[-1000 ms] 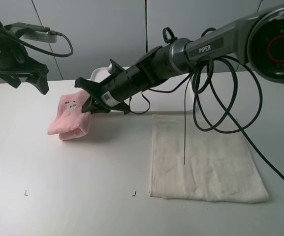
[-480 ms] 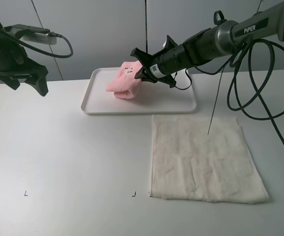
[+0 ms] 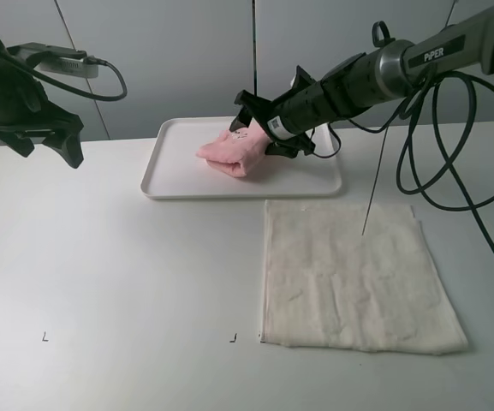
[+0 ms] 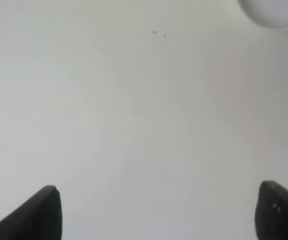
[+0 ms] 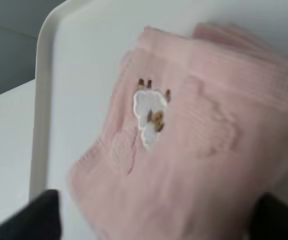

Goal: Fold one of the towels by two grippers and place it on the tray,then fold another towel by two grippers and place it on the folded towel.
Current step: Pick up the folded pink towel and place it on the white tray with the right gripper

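Folded pink towel point(image 3: 234, 152): lying in white plastic tray point(image 3: 174, 175). Right fingers point(image 5: 41, 215): wide, straddling towel; I'd lift straight up, avoiding snagging fold. Left fingers point(image 4: 39, 215): wide, idle.

only the dark fingertips point(image 4: 39, 217) of the left gripper point(image 4: 156, 212) showed in the left wrist view, cut by the edge; a pale rounded thing point(image 4: 276, 10) was clipped at a corner. the pink towel point(image 5: 193, 150) was blurred and ran off the right wrist view. the right gripper point(image 3: 255, 127) hid part of the far rim of the tray point(image 3: 169, 184). marks point(image 3: 45, 336) on the table point(image 3: 127, 274) were too small to read.
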